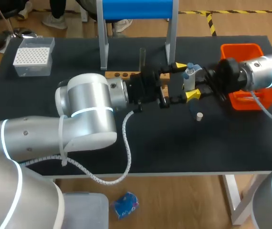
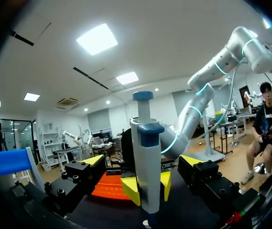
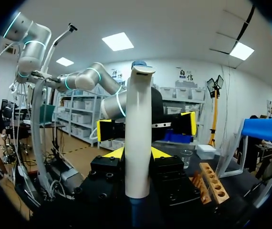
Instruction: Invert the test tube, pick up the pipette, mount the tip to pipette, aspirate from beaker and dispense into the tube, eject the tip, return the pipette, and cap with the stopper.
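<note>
Right gripper [image 3: 137, 153] has its jaws clamped on the pipette [image 1: 189, 75], holding it upright over the counter [image 1: 174, 148], right of the rack [image 1: 121, 75]. Left gripper [image 2: 143, 161] faces it with jaws wide apart, straddling the barrel without touching. It looks like a hand-over for a better grip.

Smooth plastic pipette [image 3: 137, 138], wooden rack [image 1: 121, 74]

Left gripper [image 1: 185, 80] fingers spread wide around white-and-blue plastic pipette [image 1: 189, 74], gaps either side. Right gripper [image 3: 138, 160] clamps it, blocking straight ahead. Orange plastic bin [image 1: 243, 52] just behind right gripper. Wooden tube rack [image 1: 121, 75] and blue-topped grey stand [image 1: 136, 9] beside left gripper. Black tabletop [image 1: 174, 143] on the grippers' robot side open.
</note>
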You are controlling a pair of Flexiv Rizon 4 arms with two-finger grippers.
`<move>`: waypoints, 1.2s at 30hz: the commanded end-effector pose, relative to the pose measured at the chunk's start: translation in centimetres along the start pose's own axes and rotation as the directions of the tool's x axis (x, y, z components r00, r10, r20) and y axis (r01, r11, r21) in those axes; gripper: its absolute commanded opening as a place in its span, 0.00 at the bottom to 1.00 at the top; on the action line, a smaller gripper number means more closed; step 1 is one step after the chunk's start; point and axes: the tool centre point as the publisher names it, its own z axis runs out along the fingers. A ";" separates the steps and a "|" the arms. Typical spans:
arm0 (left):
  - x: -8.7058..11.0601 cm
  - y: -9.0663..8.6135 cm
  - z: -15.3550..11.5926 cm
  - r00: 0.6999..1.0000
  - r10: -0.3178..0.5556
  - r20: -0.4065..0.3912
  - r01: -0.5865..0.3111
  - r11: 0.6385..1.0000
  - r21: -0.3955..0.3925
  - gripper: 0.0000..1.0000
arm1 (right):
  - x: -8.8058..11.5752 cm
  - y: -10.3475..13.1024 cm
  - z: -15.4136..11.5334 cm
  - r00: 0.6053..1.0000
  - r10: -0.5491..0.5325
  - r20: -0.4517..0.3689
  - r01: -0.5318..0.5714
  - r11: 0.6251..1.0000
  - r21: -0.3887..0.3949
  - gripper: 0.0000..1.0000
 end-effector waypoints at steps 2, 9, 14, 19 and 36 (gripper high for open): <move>0.0 0.0 0.0 1.000 0.000 -0.004 0.000 1.000 0.001 0.89 | -0.7 0.1 0.0 1.000 -0.003 -0.006 0.003 1.000 -0.001 0.00; 0.0 0.0 0.0 1.000 0.000 -0.004 0.000 1.000 0.001 0.72 | -1.1 0.3 0.0 1.000 -0.016 0.003 0.016 1.000 -0.008 0.00; 0.0 0.0 0.0 1.000 0.000 -0.004 0.000 1.000 0.001 0.53 | -1.2 0.2 0.0 1.000 -0.016 0.002 0.016 1.000 -0.008 0.00; 0.0 0.0 0.0 1.000 0.000 -0.004 0.000 1.000 0.001 0.32 | -1.2 0.1 0.0 1.000 -0.016 0.001 0.016 1.000 -0.007 0.00; 0.0 0.0 0.0 1.000 0.000 -0.004 0.000 1.000 0.001 0.00 | -1.2 0.0 -0.4 1.000 -0.016 0.018 0.016 1.000 0.014 1.00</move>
